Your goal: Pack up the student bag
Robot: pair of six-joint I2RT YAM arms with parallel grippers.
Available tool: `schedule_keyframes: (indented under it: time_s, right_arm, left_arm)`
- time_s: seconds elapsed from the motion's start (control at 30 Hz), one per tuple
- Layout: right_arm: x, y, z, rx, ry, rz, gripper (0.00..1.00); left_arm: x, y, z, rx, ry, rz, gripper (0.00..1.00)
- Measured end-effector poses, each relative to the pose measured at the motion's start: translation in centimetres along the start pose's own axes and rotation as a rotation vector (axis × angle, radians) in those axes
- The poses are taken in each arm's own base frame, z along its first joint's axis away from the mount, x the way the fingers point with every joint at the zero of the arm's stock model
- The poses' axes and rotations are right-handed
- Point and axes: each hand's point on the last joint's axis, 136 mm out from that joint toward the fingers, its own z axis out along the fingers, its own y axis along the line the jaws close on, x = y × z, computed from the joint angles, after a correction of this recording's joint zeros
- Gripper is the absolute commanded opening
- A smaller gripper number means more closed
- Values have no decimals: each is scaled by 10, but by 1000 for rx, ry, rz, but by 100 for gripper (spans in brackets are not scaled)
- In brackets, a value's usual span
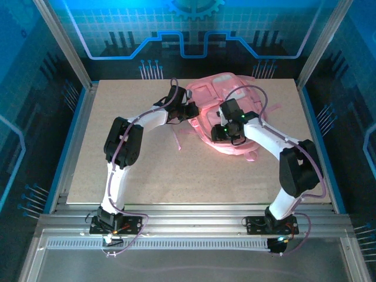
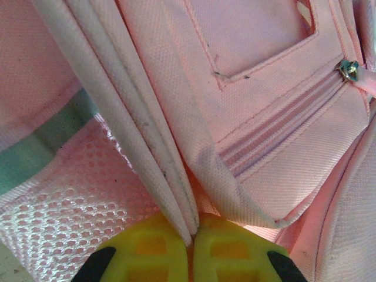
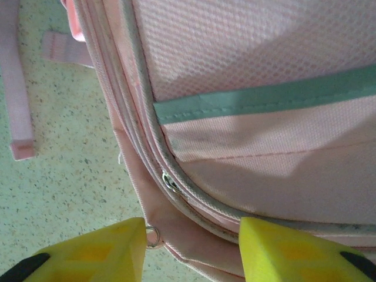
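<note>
The student bag [image 1: 232,93], a large soft pink backpack, lies at the back middle of the table. My left gripper [image 1: 192,110] is at its left side. In the left wrist view the yellow fingers [image 2: 147,252] of my left gripper [image 2: 192,236] are shut on a whitish piped fold of the bag [image 2: 264,47], with a zip slider [image 2: 349,69] at the upper right. My right gripper [image 1: 218,134] is at the bag's near edge. It [image 3: 192,235] stands open astride the bag's [image 3: 264,59] zipped rim. A metal zip slider [image 3: 171,182] and a small ring [image 3: 153,237] sit between the fingers.
A loose pink strap [image 3: 17,88] lies on the speckled table [image 3: 59,176] left of the bag, and more strap ends [image 1: 179,138] trail from its near left side. Bare tabletop [image 1: 106,170] lies to the left and front. Metal frame posts [image 1: 64,44] stand at the corners.
</note>
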Motion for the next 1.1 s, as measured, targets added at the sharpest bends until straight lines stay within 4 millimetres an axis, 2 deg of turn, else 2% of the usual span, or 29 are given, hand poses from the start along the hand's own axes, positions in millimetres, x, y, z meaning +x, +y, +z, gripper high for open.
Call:
schedule_keyframes:
  time_s: [0.33,0.6,0.73,0.87,0.97,1.1]
  right_arm:
    - [9,-7,16,28,43,37,45]
    - [15,-14,25,35,40,93,33]
    - [16,-14,37,34,61,102,37]
    - [13,-8,48,6,74,104,24]
    - [10,-1,49,-25,69,92,0]
    - [6,7,49,-65,53,59,0]
  left_arm:
    - [0,-1,-2,-1,1,0,0]
    - [0,-1,-3,-3,4,-1,0]
    - [1,1,-3,-8,7,1,0]
    - [-3,5,-6,-25,-3,5,0]
    - [-7,10,-8,-34,-12,5,0]
    - [-12,16,-11,-41,-21,-4,0]
